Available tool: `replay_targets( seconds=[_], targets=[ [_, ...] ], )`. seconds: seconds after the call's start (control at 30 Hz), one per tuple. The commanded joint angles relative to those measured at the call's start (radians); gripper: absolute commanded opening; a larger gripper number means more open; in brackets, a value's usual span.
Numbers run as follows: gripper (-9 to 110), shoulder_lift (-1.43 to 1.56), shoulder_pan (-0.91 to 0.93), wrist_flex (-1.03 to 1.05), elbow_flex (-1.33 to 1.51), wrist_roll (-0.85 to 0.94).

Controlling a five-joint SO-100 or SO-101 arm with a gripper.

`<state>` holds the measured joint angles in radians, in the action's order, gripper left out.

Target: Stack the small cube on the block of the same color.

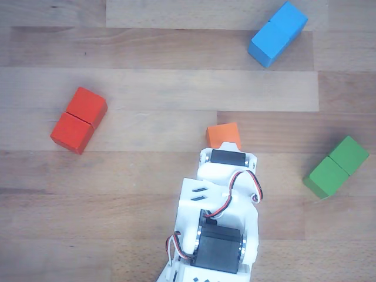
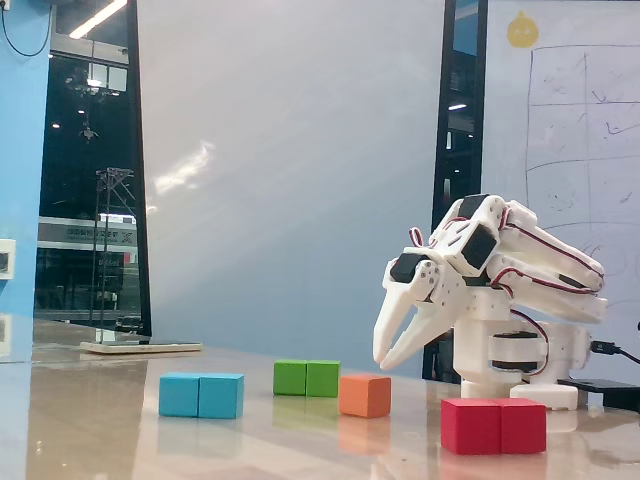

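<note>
The small orange cube point(image 1: 223, 134) point(image 2: 365, 395) rests on the wooden table, alone and touching nothing. In the other view the arm's wrist covers its near edge. The red two-cube block point(image 1: 78, 120) point(image 2: 494, 425), the closest to it in colour, lies apart from it, far left in the other view and front right in the fixed view. My white gripper point(image 2: 383, 362) hangs in the air just above and to the right of the cube, pointing down, shut on nothing. Its fingers are hidden under the wrist in the other view.
A blue two-cube block point(image 1: 277, 33) point(image 2: 201, 395) and a green two-cube block point(image 1: 336, 167) point(image 2: 307, 378) lie on the table. The arm's base point(image 2: 515, 360) stands behind the red block in the fixed view. A flat board point(image 2: 140, 347) lies far back left.
</note>
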<state>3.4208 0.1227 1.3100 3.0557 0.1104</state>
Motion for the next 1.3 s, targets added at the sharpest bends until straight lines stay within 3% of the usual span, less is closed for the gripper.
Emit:
replay_targets(
  seconds=[0.0,1.27],
  targets=[
    [0,0.028,0.009,-0.003,-0.009,0.008],
    [0,0.028,0.009,-0.003,-0.009,0.008]
  ],
)
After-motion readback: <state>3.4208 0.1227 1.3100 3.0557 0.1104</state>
